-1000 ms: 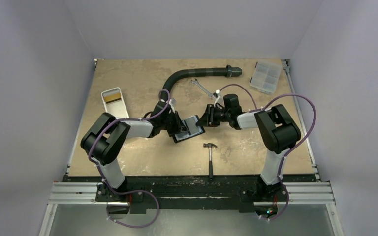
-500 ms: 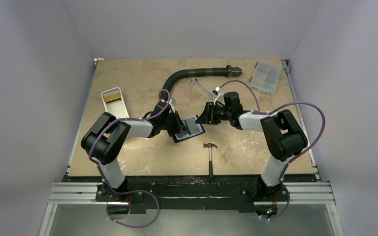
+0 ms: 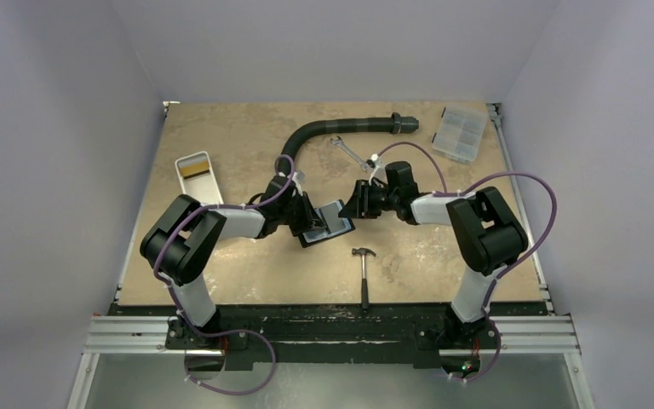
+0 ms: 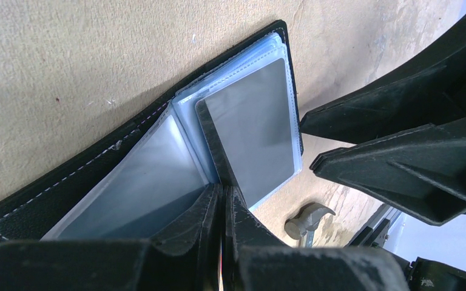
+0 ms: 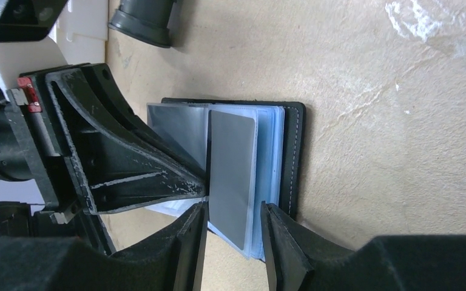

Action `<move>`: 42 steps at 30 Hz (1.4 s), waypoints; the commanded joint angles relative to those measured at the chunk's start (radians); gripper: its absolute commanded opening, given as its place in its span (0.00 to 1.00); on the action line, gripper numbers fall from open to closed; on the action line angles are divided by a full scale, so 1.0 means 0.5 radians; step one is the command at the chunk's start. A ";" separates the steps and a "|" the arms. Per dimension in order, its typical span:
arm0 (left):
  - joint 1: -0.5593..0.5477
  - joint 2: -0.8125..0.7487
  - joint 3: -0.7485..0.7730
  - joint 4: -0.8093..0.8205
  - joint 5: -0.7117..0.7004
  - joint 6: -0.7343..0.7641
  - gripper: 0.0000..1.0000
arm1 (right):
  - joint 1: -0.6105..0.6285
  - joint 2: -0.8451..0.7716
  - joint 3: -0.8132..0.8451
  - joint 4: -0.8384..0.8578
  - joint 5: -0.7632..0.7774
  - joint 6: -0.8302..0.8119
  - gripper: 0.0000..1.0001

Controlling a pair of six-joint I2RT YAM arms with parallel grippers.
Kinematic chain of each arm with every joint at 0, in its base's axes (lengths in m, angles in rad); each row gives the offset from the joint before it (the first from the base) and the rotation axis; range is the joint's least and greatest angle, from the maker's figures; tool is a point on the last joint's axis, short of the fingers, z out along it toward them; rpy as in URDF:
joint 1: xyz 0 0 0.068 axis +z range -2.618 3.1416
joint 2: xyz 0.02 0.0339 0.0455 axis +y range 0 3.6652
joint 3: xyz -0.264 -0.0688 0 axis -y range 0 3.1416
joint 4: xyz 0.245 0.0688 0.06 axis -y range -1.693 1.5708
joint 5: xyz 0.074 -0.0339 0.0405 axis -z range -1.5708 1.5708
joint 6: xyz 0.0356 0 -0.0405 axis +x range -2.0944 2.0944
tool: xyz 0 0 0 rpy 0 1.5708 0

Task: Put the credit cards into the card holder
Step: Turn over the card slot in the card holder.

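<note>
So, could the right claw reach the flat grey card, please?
Probably yes: the open right claw straddles the near edge of the flat grey card, while the shut left claw pinches a sleeve of the black folding holder beside it.

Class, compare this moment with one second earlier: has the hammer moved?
No. The hammer lies where it did, its handle end still at the near edge of the table.

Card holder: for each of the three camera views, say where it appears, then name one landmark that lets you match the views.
Top external: the card holder lies open at mid-table, between the two arms' tips.
Left wrist: it fills the middle, slanting from lower left to upper right.
Right wrist: it sits at centre, black cover on the right.
Shared landmark: the grey card at its clear pockets.
</note>
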 commanded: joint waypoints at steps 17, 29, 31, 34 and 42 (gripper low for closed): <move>-0.020 0.093 -0.067 -0.079 -0.087 0.043 0.00 | 0.054 -0.024 0.013 0.055 -0.050 -0.011 0.37; -0.020 0.101 -0.064 -0.079 -0.088 0.044 0.00 | 0.053 -0.124 0.025 -0.115 0.182 -0.113 0.47; -0.020 0.101 -0.063 -0.079 -0.087 0.042 0.00 | 0.056 -0.110 0.025 -0.097 0.152 -0.103 0.46; -0.020 0.098 -0.064 -0.078 -0.087 0.043 0.00 | 0.056 -0.076 0.025 -0.069 0.101 -0.085 0.45; -0.019 0.097 -0.069 -0.076 -0.086 0.043 0.00 | 0.062 -0.027 0.029 -0.023 0.035 -0.058 0.40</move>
